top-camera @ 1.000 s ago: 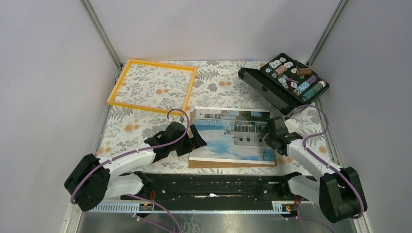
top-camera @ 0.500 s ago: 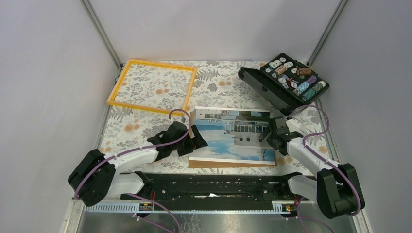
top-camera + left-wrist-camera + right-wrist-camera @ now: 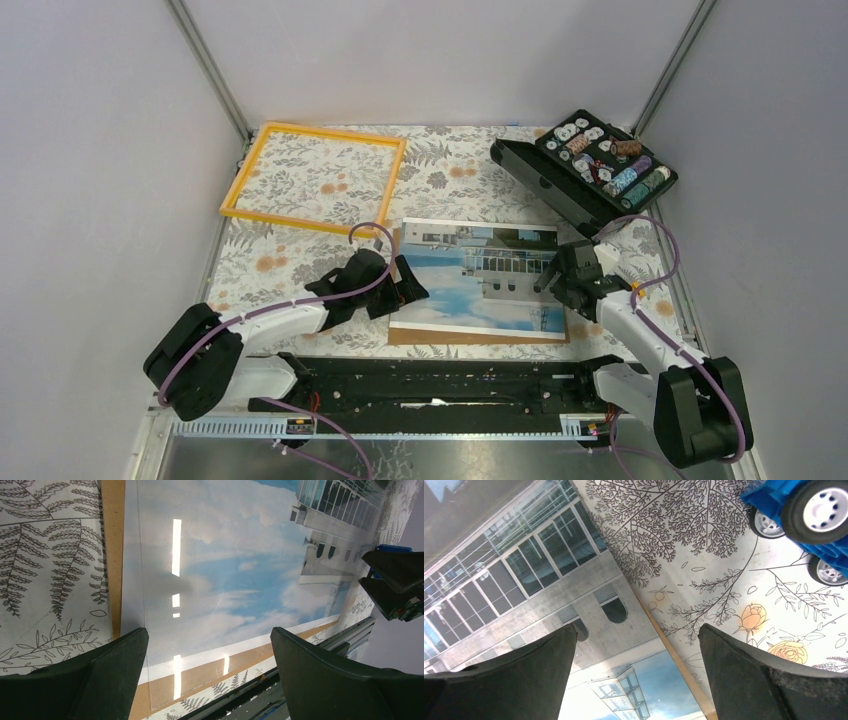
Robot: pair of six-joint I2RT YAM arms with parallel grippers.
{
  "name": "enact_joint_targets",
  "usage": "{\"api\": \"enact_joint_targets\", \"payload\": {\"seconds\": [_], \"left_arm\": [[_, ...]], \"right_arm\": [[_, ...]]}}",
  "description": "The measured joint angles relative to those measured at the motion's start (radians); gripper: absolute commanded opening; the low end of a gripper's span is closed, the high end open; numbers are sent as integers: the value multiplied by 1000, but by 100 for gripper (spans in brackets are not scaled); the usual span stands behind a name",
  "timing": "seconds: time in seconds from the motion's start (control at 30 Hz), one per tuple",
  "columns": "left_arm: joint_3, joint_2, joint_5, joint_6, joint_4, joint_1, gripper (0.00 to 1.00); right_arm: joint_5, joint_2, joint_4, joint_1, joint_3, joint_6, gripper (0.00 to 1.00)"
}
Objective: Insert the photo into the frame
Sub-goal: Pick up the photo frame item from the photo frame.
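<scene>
Your photo [image 3: 480, 280] lies face up on the bench [image 3: 450, 170], in the middle and close to the arms' bases. Brown backing shows along its near and left edges. The frame [image 3: 300, 220] lies flat at the far left of the bench with only flowered cloth inside it. It is apart from the photo, and its near right corner sits near the photo's far left corner.

Your left fingers [image 3: 75, 680] are spread wide and low at the photo's left edge. In the wrist view one is over the cloth and backing, the other over the print's near margin. They grip nothing, and you cannot tell whether they touch the print.

Your right fingers [image 3: 499, 680] are spread wide too, at the photo's right edge. That edge runs between them, with one finger over the printed building and the other over the cloth. They hold nothing.

A blue wheeled toy [image 3: 784, 500] sits on the cloth just beyond the right fingers. An open black case [image 3: 600, 160] of spools and small round parts stands at the far right.
</scene>
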Motion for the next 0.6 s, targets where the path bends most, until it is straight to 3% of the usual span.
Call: {"api": "enact_joint_targets", "payload": {"seconds": [0.6], "left_arm": [[0, -34, -20, 14, -48, -2, 99]], "right_arm": [[-4, 87, 4, -54, 29, -13, 100]]}}
